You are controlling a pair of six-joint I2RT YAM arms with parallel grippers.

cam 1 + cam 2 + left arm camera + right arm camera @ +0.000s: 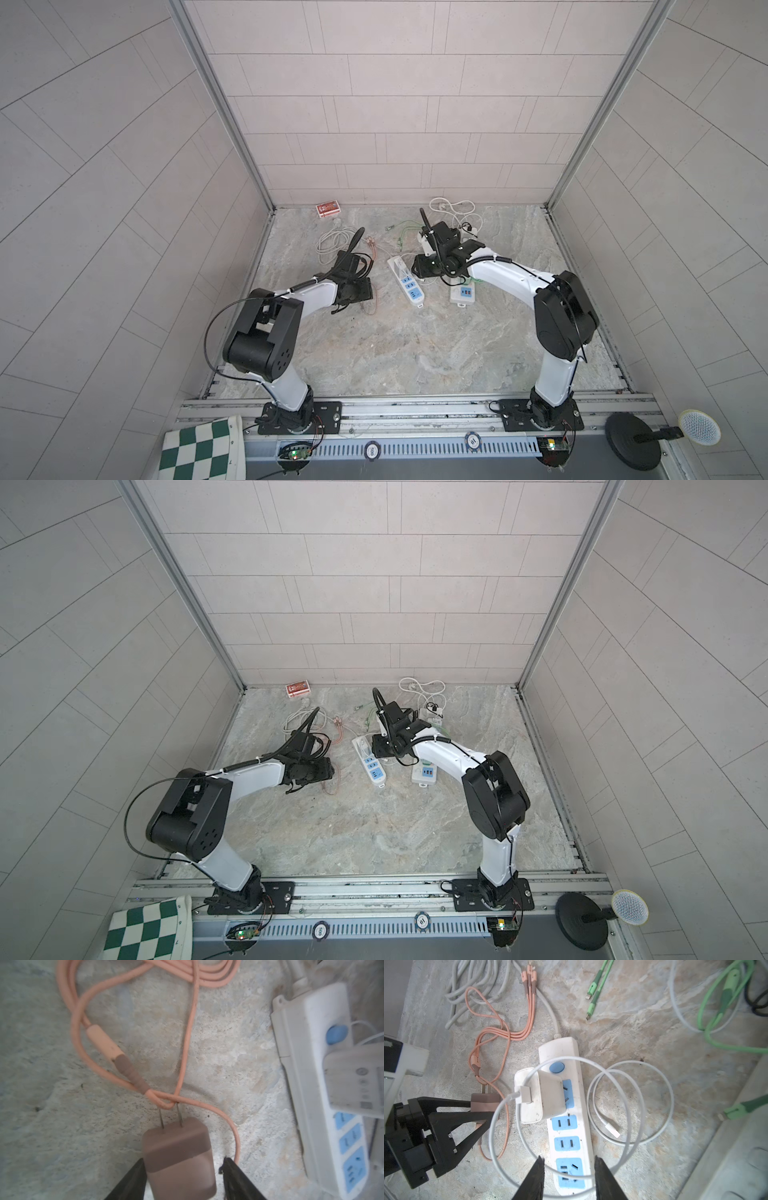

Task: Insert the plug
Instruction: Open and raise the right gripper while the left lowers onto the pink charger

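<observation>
Left wrist view: left gripper (184, 1160) straddles a brown plug adapter (176, 1142). One black finger touches its side and a gap shows at the other, so the jaws are apart and not yet clamped. The adapter is a matte, rounded block in two brown tones with two thin metal prongs (161, 1120), lying flat on the marble-pattern tabletop (415, 353) just beside the power strip (560, 1047). The prongs poke under a crossing of the salmon rubbery cable (188, 1032), which splits into three connector tips in the right wrist view.

The power strip is white glossy plastic, long with rounded ends, with a round blue button (556, 1067) and sky-blue socket plates. A white cube charger (544, 1097) sits in the socket next to the button. Its small grey print is blurred and unreadable.

A thin white USB cable (633, 1061) runs from the charger and loops over and around the strip. The right gripper (569, 1158) hangs over the strip's far end — fingers spread, nothing between them but the strip and a cable loop below.

Also on the table are bright green cables (596, 987), a coiled grey cord (488, 970) and a second white power strip (463, 295). A red printed box (328, 208) lies at the back wall, text too small to read. A green-white checkerboard (195, 453) and round chips (372, 451) sit on the front rail — markings not legible for sure.
</observation>
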